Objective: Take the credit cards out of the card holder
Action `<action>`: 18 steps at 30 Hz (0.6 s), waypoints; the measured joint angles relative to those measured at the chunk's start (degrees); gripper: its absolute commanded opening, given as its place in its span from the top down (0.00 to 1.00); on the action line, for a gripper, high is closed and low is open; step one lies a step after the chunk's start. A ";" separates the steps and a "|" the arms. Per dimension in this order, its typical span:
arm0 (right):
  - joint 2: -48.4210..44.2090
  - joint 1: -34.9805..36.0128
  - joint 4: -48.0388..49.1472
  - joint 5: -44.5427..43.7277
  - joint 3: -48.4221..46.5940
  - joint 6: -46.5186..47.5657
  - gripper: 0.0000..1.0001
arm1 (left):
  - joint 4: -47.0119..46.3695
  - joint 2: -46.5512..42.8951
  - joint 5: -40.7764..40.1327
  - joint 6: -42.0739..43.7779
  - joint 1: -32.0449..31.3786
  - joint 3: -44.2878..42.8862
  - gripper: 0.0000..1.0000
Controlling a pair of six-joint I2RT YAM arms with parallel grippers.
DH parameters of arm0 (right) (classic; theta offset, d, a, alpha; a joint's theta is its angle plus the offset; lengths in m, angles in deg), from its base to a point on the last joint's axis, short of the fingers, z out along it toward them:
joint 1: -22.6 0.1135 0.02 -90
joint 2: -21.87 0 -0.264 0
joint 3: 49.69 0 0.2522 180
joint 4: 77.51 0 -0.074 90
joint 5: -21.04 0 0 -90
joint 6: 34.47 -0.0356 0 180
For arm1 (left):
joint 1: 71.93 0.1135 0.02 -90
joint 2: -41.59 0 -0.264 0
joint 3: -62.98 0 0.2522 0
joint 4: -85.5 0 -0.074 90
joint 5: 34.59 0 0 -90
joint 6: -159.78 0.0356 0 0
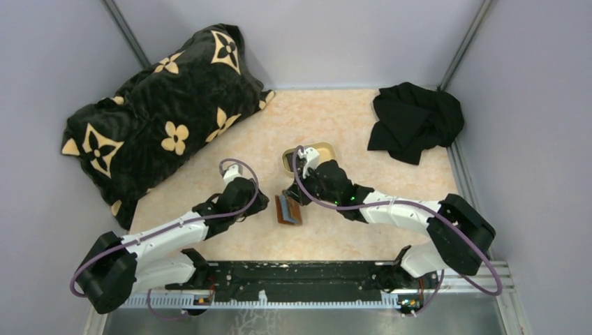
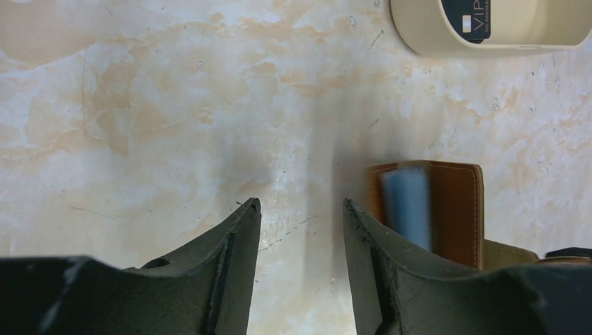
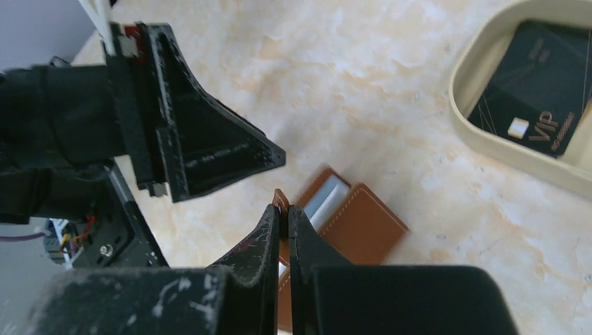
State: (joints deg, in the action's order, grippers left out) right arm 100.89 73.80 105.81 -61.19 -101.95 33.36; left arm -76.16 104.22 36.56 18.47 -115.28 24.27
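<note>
Surface: marbled beige tabletop [image 1: 349, 118], walled enclosure.
Left gripper [image 2: 300, 209]: jaws apart, nothing between; card holder [image 2: 454, 202] just right of it.
Right gripper [image 3: 281, 209]: pinched shut on card holder's brown edge (pale inside showing).
Dark card [image 3: 537, 91]: in tray [image 3: 459, 105], beyond right gripper.

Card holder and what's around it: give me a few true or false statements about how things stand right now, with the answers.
1. The right gripper is pinching an edge of the card holder. True.
2. The left gripper is holding a card. False: its jaws stand open, with only bare table between them.
3. A dark card marked VIP lies in the tan tray. True.
4. The card holder lies inside the tan tray. False: it is on the table, apart from the tray.
</note>
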 measured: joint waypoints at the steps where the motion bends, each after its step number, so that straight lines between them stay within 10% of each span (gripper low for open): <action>1: 0.00 0.00 0.04 0.33 -0.79 0.04 1.00 | 0.13 -0.22 -0.02 0.00 0.00 0.00 0.46; 18: 1.68 0.00 0.04 0.63 -2.23 -0.61 1.00 | -2.49 -3.41 2.89 0.24 0.00 0.59 0.47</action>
State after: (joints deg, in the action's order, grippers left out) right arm 102.58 73.80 105.86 -60.55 -104.18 32.75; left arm -78.65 100.81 39.44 18.71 -115.28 24.86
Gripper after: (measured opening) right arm 0.031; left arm 0.537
